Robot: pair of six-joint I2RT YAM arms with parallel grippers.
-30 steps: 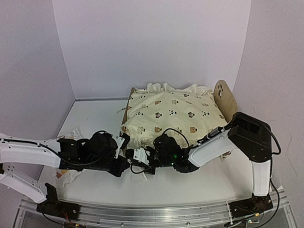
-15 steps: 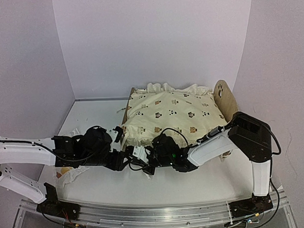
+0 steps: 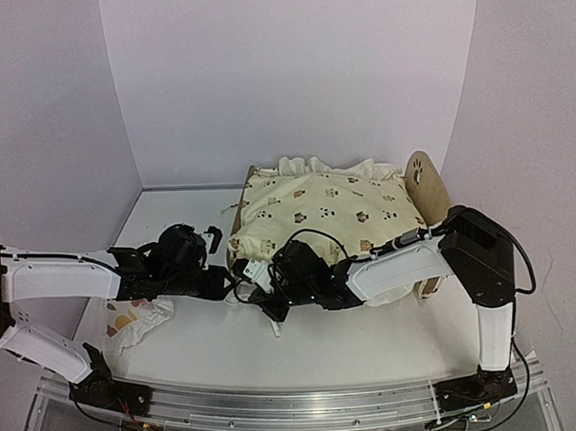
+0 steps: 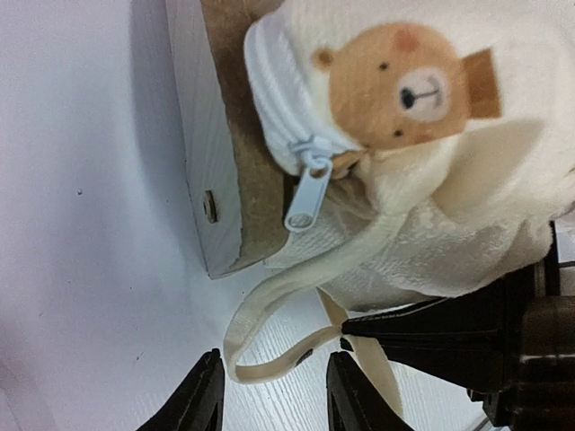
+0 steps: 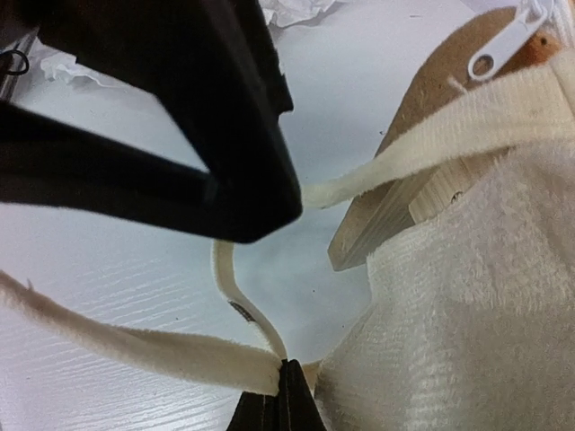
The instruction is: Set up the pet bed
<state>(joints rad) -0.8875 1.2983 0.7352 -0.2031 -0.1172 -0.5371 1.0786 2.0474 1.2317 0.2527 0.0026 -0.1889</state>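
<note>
**Top external view.** The pet bed (image 3: 422,180) is found at the far right of the table (image 3: 387,349). A light-wood arched headboard with a paw-print cutout is seen at its right end, and a low wooden board at its left. The frame is largely covered by a cream animal-print cushion (image 3: 326,214). Both arms are brought to the bed's near left corner. The left gripper (image 3: 226,279) and right gripper (image 3: 264,300) are set just beside each other there. Their jaw states cannot be told from this view. A crumpled white printed cloth or bag lies on the table under the left arm.

**Left wrist view.** The bed's corner (image 4: 234,153) is shown as brown wood beside a pale panel. The cushion's bear print and a zip pull (image 4: 305,193) lie over it. The left gripper's (image 4: 274,409) fingers are seen apart, clamped on nothing. A looped cushion tie (image 4: 260,355) lies just beyond their tips.

**Right wrist view.** The wooden corner (image 5: 395,211) is seen under the cushion's edge. The right gripper (image 5: 280,382) is closed together, pinching the tie at its tips.
</note>
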